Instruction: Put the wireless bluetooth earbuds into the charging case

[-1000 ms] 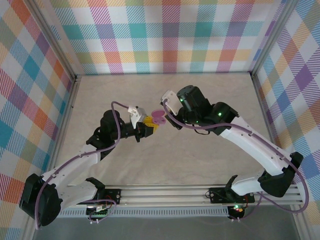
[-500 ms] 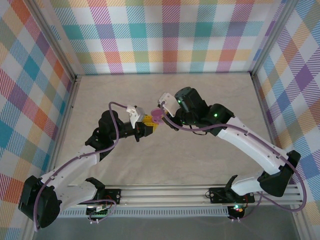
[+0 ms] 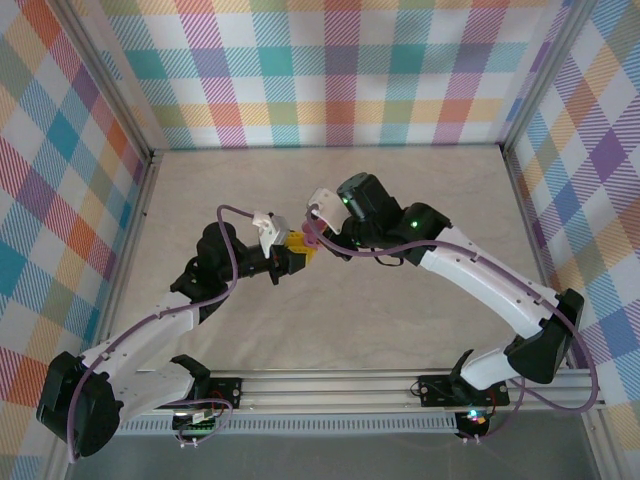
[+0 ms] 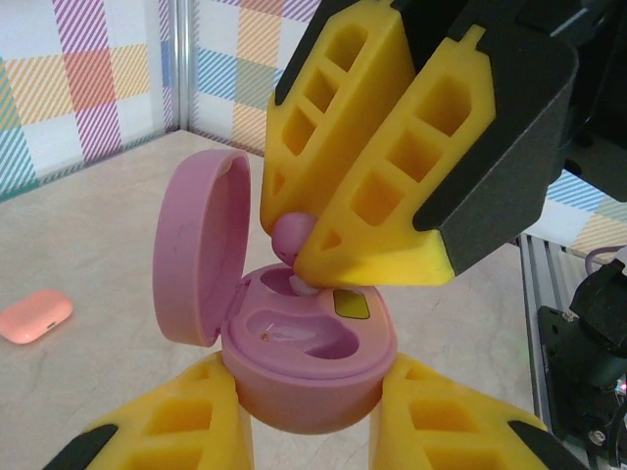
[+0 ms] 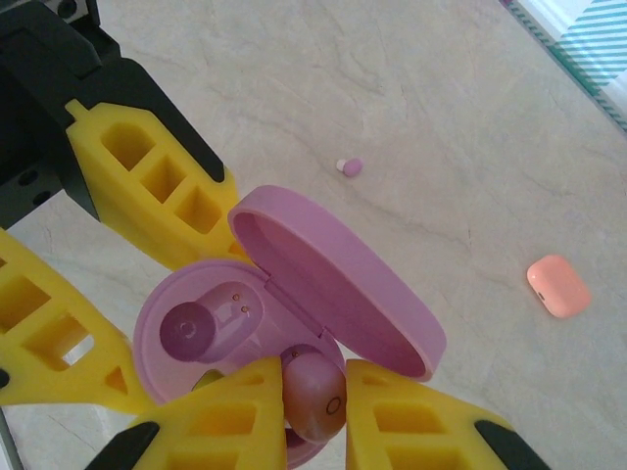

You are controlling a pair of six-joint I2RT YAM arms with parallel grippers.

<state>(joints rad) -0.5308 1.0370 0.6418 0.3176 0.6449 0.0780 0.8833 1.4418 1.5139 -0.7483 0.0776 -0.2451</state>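
As the right tool (image 5: 313,406) shifted left, its pinched earbud (image 5: 312,392) seemingly touches the purple case (image 5: 338,284) the left tool (image 4: 309,416) clamps; one spare earbud (image 5: 350,166), one pink case (image 5: 558,286) lie loose.

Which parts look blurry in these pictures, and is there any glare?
Left wrist view: open purple plastic charging case sharp, distant small salmon case soft. Right wrist view: purple rounded earbud between yellow fingers slightly soft. Top view: even light, no glare, faint shadows under arms.

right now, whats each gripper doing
left gripper: shut on the open case
right gripper: shut on an earbud, at the case
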